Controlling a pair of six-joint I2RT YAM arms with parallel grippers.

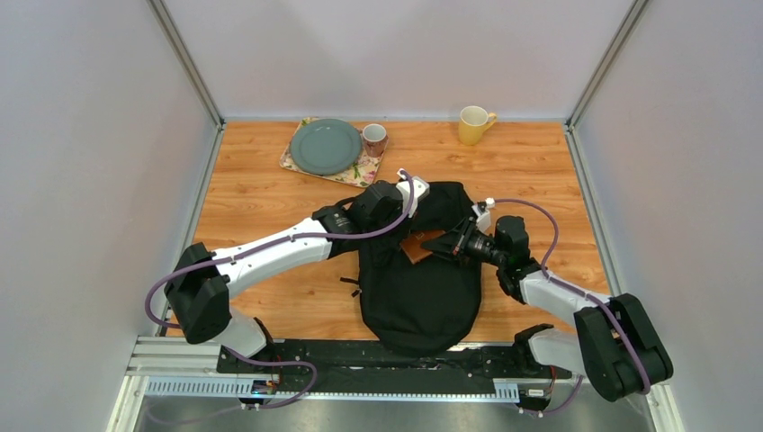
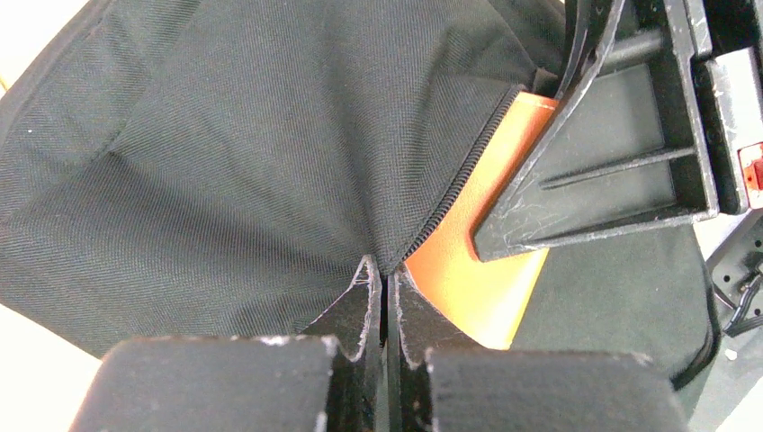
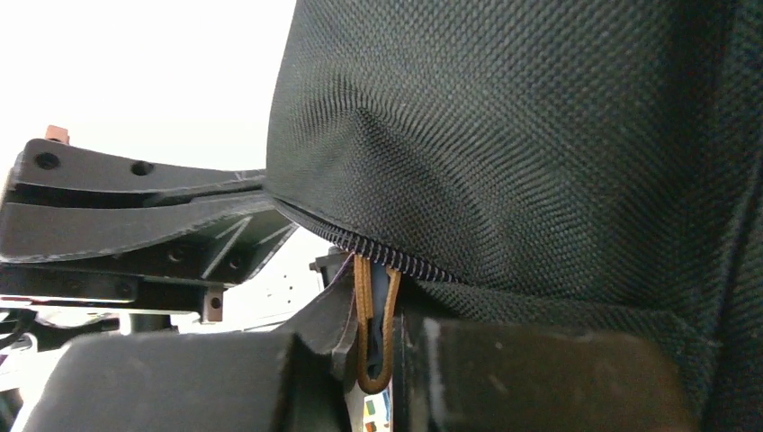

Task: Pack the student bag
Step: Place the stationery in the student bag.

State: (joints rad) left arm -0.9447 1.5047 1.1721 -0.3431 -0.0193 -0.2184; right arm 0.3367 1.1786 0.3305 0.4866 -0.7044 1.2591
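**Top view:** the student bag [image 1: 418,288] lies mid-frame on the wooden worktop [image 1: 261,193], rounded end toward the bottom edge, mouth toward the top. Both arms meet at the mouth. The left claw [image 1: 407,209] comes from the left and the right claw [image 1: 439,241] from the right. An orange-brown flat item [image 1: 417,247] pokes partly out of the opening. Along the top of the frame sit a grey-green plate [image 1: 326,146] on a floral mat [image 1: 363,174], a small cup [image 1: 374,139] just beside it and a yellow mug [image 1: 474,124] further right, all well apart from the bag.

**Left wrist view:** the left claw [image 2: 384,281], bottom ctr, is pressed together on the bag's edge right at the zip teeth [image 2: 450,198], holding the flap up. The fabric is a matte, coarse twill, soft, w/ folds fanning out from the pinch. The item [image 2: 477,279] is smooth, leather-like, and half under the flap. One finger of the right claw lies across it, upper right.

**Right wrist view:** the right claw [image 3: 373,315], bottom ctr, pinches a thin brown cord loop. Bag canvas bulges above it.

**Progress, as a judgement:** packing is underway, w/ one item approx. halfway in. Left to do: push it fully in, release, prob. zip up. Can't tell what's already inside.
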